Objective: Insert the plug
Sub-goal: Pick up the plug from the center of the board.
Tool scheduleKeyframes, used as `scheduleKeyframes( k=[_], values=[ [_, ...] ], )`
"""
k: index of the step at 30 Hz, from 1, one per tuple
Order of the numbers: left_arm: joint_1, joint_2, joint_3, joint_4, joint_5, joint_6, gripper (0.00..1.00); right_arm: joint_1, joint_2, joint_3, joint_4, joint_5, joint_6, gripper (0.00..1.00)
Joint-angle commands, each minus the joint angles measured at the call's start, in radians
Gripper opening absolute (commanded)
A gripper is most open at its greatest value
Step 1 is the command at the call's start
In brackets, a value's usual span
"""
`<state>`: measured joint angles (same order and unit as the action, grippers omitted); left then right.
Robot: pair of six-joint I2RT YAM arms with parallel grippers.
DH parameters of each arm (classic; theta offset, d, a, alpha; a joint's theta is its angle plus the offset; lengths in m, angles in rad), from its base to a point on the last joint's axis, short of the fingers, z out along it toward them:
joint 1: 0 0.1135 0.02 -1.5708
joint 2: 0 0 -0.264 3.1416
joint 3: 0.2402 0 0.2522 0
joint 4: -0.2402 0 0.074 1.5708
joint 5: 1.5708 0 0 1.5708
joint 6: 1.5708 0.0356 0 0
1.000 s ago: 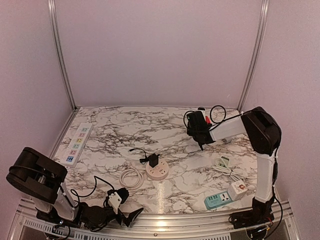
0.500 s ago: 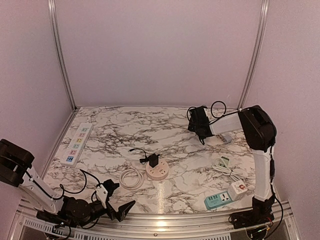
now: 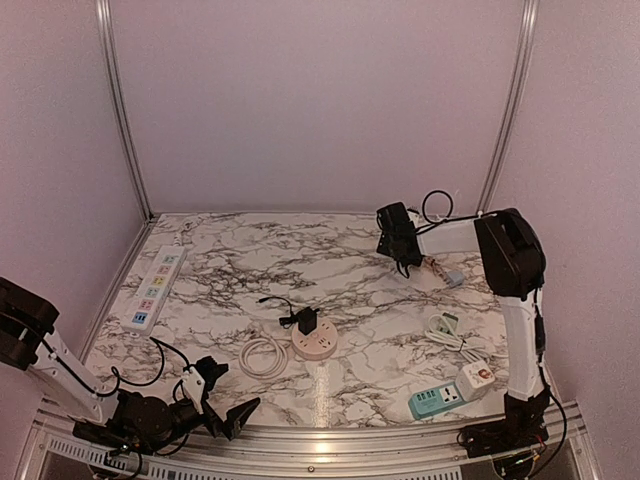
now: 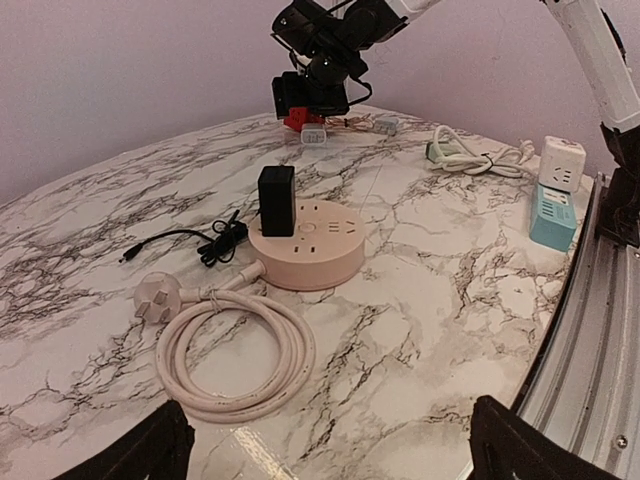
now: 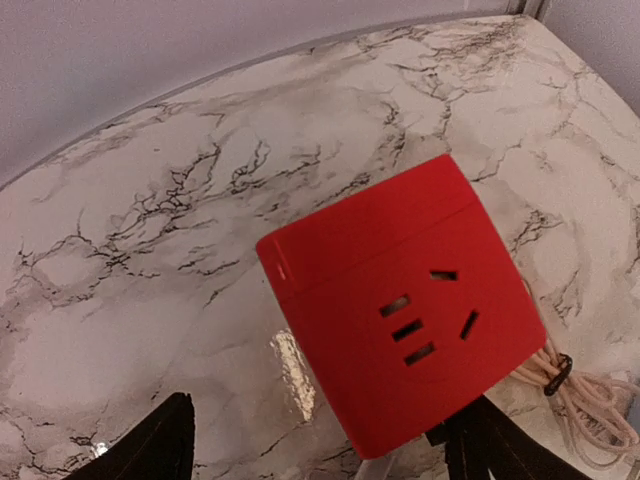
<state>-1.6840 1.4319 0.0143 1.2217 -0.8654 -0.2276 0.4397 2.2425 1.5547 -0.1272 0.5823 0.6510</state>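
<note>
Marble-patterned table (image 3: 350, 270) with grey veining, enclosed by pale lilac walls (image 3: 310, 100) and metal corner posts. Two black-and-white robot arms are mounted at its near edge.

Near the middle of the table sits a round beige power strip (image 3: 316, 346). A black adapter (image 3: 308, 321) stands upright in one of its sockets, and its thin black cable trails off to the left. Just left of the strip its thick cream cord (image 3: 263, 355) lies in a loose coil. The cord ends in a cream plug (image 4: 158, 296), which lies flat on the marble beside the coil, in no socket and touched by neither arm.

The left gripper (image 3: 222, 405) is low over the near left edge, well apart from the coil. Its fingers are spread wide, with nothing between them.

The right arm reaches to the far right corner. There the right gripper (image 3: 402, 258) hangs over a red socket cube (image 5: 400, 300) that rests on the table. Its fingers are parted wide on either side of the cube. The left one is clear of it; whether the right one touches it cannot be told.

Along the left edge lies a long white power strip (image 3: 155, 290) with coloured sockets. On the right side are a small green-and-white adapter (image 3: 447, 325) with a bundled cord, a white cube socket (image 3: 477, 377) and a teal power strip (image 3: 432, 401).
</note>
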Motion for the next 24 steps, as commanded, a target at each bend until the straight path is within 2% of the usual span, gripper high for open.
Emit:
scheduleKeyframes(
  k=[1, 7, 11, 15, 18, 20, 21, 24],
  values=[
    [-0.007, -0.01, -0.011, -0.016, -0.022, -0.008, 0.99, -0.022, 0.023, -0.018, -0.109, -0.02, 0.062, 0.81],
    [-0.008, 0.014, -0.007, -0.005, -0.024, -0.01, 0.99, -0.021, 0.008, -0.065, -0.073, -0.055, 0.064, 0.82],
    [-0.008, 0.031, 0.0, -0.001, -0.025, -0.012, 0.99, -0.021, 0.0, -0.078, -0.071, -0.036, 0.056, 0.77],
    [-0.008, 0.048, 0.006, 0.002, -0.029, -0.009, 0.99, -0.022, -0.031, -0.11, -0.04, -0.03, 0.035, 0.57],
    [-0.008, 0.063, 0.012, 0.002, -0.033, -0.006, 0.99, -0.021, -0.06, -0.134, -0.007, -0.037, 0.008, 0.3],
    [-0.008, 0.072, 0.016, 0.006, -0.036, -0.005, 0.99, -0.019, -0.091, -0.161, 0.027, -0.055, -0.02, 0.21],
    [-0.008, 0.074, 0.016, 0.009, -0.036, -0.004, 0.99, -0.014, -0.111, -0.176, 0.042, -0.061, -0.04, 0.17],
    [-0.008, 0.064, 0.013, 0.017, -0.035, 0.002, 0.99, 0.036, -0.194, -0.227, 0.067, -0.05, -0.089, 0.17]
  ],
)
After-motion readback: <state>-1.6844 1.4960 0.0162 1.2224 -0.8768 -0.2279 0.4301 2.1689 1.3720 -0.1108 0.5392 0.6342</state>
